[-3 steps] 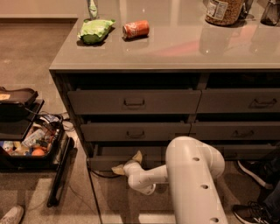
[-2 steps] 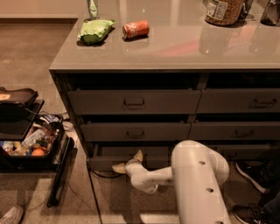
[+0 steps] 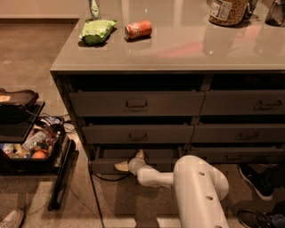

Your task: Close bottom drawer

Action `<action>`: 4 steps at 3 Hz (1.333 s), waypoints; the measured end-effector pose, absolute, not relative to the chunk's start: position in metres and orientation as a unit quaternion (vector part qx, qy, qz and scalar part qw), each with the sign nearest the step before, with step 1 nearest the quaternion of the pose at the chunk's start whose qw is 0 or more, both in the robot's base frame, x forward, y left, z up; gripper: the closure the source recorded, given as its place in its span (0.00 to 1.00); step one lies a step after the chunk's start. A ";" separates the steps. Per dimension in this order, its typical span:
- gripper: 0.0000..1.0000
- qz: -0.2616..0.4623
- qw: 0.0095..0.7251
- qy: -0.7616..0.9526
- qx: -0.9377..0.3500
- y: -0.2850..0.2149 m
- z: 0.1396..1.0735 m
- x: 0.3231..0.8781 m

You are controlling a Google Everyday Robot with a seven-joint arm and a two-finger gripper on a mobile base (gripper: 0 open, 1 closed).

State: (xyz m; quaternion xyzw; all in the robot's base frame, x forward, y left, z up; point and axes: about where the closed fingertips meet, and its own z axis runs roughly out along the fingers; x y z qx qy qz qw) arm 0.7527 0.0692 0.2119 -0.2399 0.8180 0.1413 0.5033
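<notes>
Since the earlier frames the arm's [image 3: 200, 191] thick white link has slid a bit to the right, while the claw [image 3: 130, 161] sits at much the same spot by the bottom drawer [image 3: 104, 166]; that drawer is the lowest of the left, wider column, pulled partway out, its low dark front standing fwd of the fronts above; claw is at about the front's middle, low near the floor, touching it or just short of it, can't tell which; the claw is fully open and grips nothing; the drawer's handle is hidden behind it; above come the middle drawer [image 3: 138, 133] and top drawer [image 3: 136, 103], fronts flush, each w/ a small dark centre handle; the right column [image 3: 242, 132] stands just beside them; the grey tabletop [image 3: 187, 51] over the lot carries a green bag [image 3: 95, 32] near its left back corner, an orange can [image 3: 138, 30] lying on its side just beside the bag, and a labelled jar [image 3: 228, 8] well apart toward the right back; on the carpet floor [image 3: 40, 58] left of the cabinet lies an open case [image 3: 26, 149] full of small items; a thin dark cable [image 3: 95, 196] runs over the floor below the drawer's left end; a dark shoe [image 3: 254, 180] lies at the right by the cabinet's foot.
</notes>
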 end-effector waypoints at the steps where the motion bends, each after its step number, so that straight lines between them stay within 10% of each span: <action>1: 0.00 0.130 0.520 0.807 -0.246 0.060 0.225 0.778; 4: 0.00 0.152 0.486 0.823 -0.251 0.087 0.179 0.813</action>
